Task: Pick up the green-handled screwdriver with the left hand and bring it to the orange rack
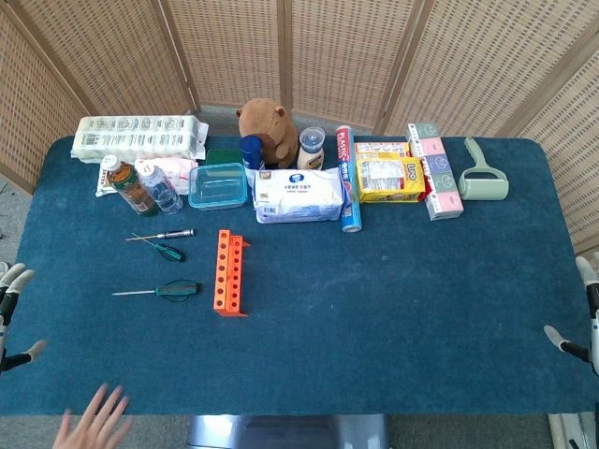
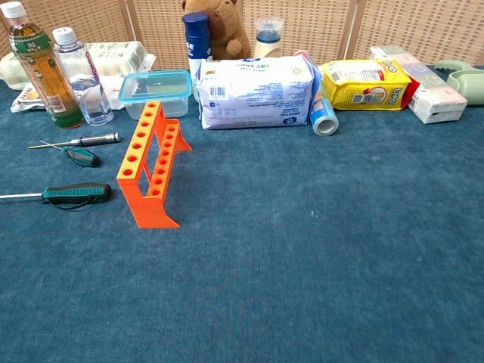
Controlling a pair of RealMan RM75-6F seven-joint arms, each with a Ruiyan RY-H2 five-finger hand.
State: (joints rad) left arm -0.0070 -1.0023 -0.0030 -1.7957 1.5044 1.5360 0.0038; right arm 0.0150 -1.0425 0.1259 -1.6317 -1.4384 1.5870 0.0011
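A green-handled screwdriver (image 1: 178, 290) (image 2: 76, 193) lies flat on the blue table, its shaft pointing left, just left of the upright orange rack (image 1: 229, 271) (image 2: 151, 162). A smaller green-handled screwdriver (image 1: 168, 251) (image 2: 82, 156) lies behind it. My left hand (image 1: 11, 313) shows only at the far left edge of the head view, fingers apart and empty, well left of the screwdrivers. My right hand (image 1: 582, 318) sits at the far right edge, fingers spread, holding nothing. Neither hand appears in the chest view.
A dark-and-silver-handled screwdriver (image 1: 173, 233) lies behind the small one. Bottles (image 1: 140, 185), a clear box (image 1: 217, 185), a wipes pack (image 1: 299, 195), snack boxes and a plush toy (image 1: 267, 126) line the back. A person's hand (image 1: 94, 421) reaches in at the near left edge.
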